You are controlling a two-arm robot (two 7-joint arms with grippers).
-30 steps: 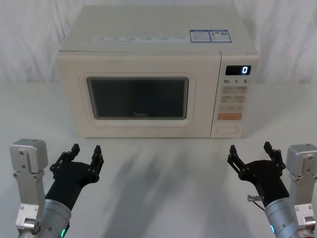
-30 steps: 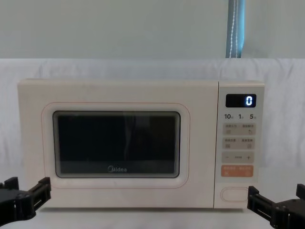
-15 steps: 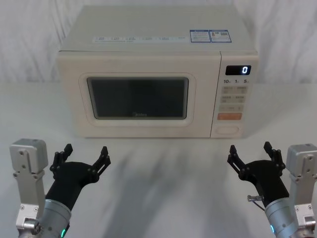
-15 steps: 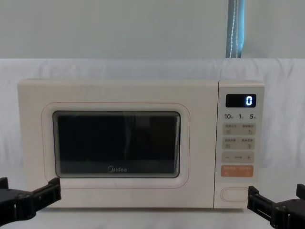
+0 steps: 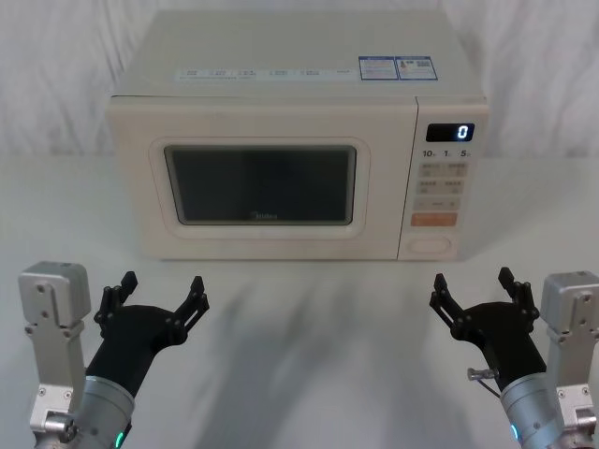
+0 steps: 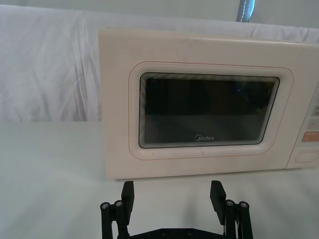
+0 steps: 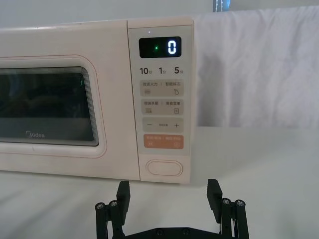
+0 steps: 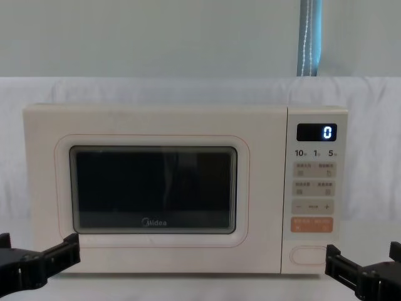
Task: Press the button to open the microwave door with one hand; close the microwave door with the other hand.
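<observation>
The cream microwave stands at the back of the table, its door (image 5: 262, 182) (image 8: 153, 188) (image 6: 204, 112) (image 7: 50, 107) flush with the body. The plain pill-shaped button (image 5: 430, 245) (image 8: 308, 254) (image 7: 165, 168) (image 6: 305, 157) sits at the bottom of the keypad strip, under the orange key (image 5: 434, 220). My left gripper (image 5: 156, 290) (image 6: 172, 195) (image 8: 34, 254) hovers open over the table in front of the door's left part. Open as well, my right gripper (image 5: 473, 285) (image 7: 168, 196) (image 8: 363, 260) is low in front of the keypad, a short way from the button.
White cloth covers the table (image 5: 309, 327) and hangs behind the microwave. The display (image 5: 450, 133) reads 0. Bare table lies between the two grippers and the microwave's front.
Over the last second my left gripper's fingers spread wider apart. The right gripper and the door have not moved.
</observation>
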